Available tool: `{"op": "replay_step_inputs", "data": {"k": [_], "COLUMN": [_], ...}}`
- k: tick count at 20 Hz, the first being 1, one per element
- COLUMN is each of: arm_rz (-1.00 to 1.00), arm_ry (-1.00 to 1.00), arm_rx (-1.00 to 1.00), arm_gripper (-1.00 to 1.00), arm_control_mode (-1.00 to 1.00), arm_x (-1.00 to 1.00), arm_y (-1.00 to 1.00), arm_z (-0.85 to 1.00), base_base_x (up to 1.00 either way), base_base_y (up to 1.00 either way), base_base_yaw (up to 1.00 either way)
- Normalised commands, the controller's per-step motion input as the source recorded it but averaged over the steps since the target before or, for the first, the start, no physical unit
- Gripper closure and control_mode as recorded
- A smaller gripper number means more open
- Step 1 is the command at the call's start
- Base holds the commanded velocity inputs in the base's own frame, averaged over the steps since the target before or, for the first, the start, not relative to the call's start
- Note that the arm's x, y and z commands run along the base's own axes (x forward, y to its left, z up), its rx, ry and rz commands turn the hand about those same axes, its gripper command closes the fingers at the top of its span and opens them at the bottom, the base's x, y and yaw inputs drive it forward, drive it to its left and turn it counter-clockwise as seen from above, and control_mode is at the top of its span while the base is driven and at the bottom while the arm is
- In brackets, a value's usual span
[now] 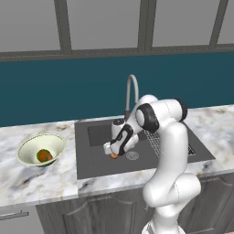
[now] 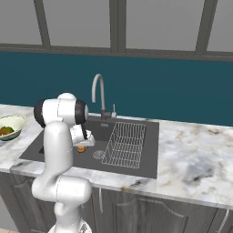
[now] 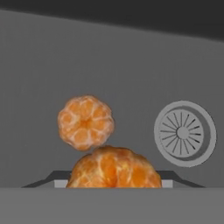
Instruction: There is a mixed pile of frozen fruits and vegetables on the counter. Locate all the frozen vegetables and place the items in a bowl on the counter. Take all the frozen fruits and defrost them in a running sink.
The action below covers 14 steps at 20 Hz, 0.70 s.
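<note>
- Lowering the second of the frozen fruits (image 3: 114, 168) into the sink (image 1: 91, 164); the gripper (image 1: 114, 155) holds it clamped between its fingers, just beside the drain (image 3: 184, 133).
- Next move, judged: open the jaws, lift clear, then start the faucet (image 1: 131, 93).
- Hand view shows the first fruit (image 3: 85, 123) resting near the drain.
- Left base view shows the bowl (image 1: 40, 148), well away from the drain, holding the vegetables (image 1: 44, 156).
</note>
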Motion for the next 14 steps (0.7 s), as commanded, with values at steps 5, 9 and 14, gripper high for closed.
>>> {"op": "replay_step_inputs", "data": {"k": [5, 9, 14], "arm_rz": [0.0, 0.0, 0.0], "arm_ry": [0.0, 0.0, 0.0], "arm_rx": [0.0, 0.0, 0.0], "arm_gripper": [1.0, 1.0, 1.0], "arm_control_mode": [-1.0, -1.0, -1.0], "arm_x": [0.08, 0.08, 0.06], "arm_y": [0.0, 0.0, 0.0], "arm_z": [-0.17, -0.17, -0.16], "base_base_x": [0.0, 0.0, 0.0], "base_base_y": [0.0, 0.0, 0.0], "base_base_yaw": [0.0, 0.0, 0.0]}}
